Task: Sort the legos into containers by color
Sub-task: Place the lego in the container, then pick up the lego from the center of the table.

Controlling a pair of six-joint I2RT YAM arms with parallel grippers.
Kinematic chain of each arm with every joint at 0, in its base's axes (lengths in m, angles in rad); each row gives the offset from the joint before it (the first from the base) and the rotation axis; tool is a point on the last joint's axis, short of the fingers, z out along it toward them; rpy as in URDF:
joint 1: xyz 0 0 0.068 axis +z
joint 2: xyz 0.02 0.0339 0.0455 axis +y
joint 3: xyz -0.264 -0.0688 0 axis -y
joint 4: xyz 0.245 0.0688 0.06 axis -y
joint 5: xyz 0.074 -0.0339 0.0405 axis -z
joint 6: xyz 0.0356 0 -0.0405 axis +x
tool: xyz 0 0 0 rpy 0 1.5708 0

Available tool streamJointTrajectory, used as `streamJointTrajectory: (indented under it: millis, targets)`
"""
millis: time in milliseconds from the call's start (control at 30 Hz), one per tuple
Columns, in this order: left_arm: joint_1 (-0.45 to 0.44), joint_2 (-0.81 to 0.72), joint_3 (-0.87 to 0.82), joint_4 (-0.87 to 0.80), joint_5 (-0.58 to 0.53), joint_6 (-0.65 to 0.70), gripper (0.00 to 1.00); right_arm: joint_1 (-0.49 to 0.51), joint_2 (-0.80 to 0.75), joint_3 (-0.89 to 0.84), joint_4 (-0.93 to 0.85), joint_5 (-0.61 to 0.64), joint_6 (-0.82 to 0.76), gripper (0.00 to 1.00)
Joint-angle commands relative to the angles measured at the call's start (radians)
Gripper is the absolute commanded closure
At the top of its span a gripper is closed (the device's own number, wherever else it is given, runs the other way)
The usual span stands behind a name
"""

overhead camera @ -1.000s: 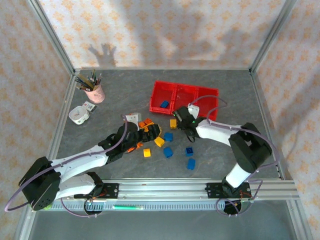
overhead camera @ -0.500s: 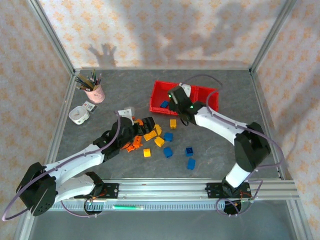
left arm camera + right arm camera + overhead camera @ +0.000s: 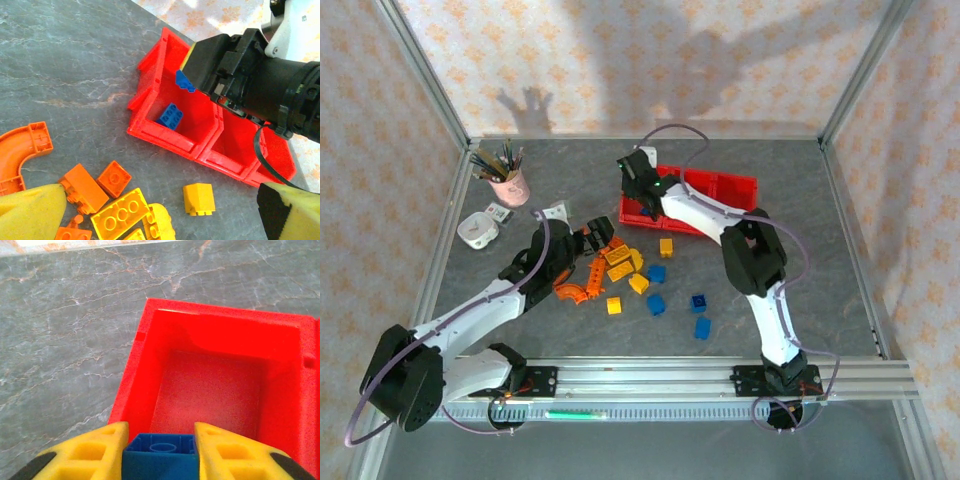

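My right gripper (image 3: pixel 630 178) (image 3: pixel 160 430) hangs over the left bin of the red containers (image 3: pixel 720 180) (image 3: pixel 145 360), shut on a blue lego (image 3: pixel 160 460) (image 3: pixel 184 81). Another blue lego (image 3: pixel 170 116) lies inside that bin. My left gripper (image 3: pixel 595 235) (image 3: pixel 160 210) stands open above a heap of orange and yellow legos (image 3: pixel 117 212), its fingers wide apart and holding nothing. A yellow cube (image 3: pixel 199 199) (image 3: pixel 666 246) sits alone in front of the bins. An orange arch (image 3: pixel 22 150) lies left of the heap. Several blue legos (image 3: pixel 655 304) are scattered nearer the arm bases.
A pink cup of pencils (image 3: pixel 510 185) and a small white round object (image 3: pixel 477 230) stand at the far left. Metal frame posts edge the table, and a rail (image 3: pixel 720 380) runs along the near side. The right arm's elbow (image 3: pixel 750 250) reaches across the bins' right end.
My right arm has swung from the middle of the table up and left to above the left bin, carrying the blue lego. My left gripper has shifted up and left, toward the far edge of the orange heap.
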Motion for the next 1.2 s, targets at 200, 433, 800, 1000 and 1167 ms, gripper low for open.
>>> streamJointTrajectory:
  millis: [200, 433, 800, 1000, 1167]
  targets:
    - [0.006, 0.014, 0.044, 0.031, 0.017, 0.012, 0.01, -0.010, 0.010, 0.080, -0.049, 0.032, -0.035, 0.45]
    - [0.005, -0.024, 0.039, 0.000, 0.024, 0.026, 0.01, -0.009, -0.177, -0.118, 0.010, -0.019, -0.026, 0.39]
    - [-0.019, -0.103, -0.017, -0.050, 0.078, 0.019, 0.01, 0.001, -0.474, -0.474, -0.005, -0.074, 0.041, 0.31]
    - [-0.105, -0.116, -0.043, -0.069, 0.044, 0.004, 0.01, 0.007, -0.593, -0.669, 0.000, -0.089, 0.112, 0.29]
    - [-0.182, -0.111, -0.084, -0.033, 0.018, -0.046, 0.01, 0.009, -0.672, -0.821, 0.041, -0.107, 0.171, 0.28]
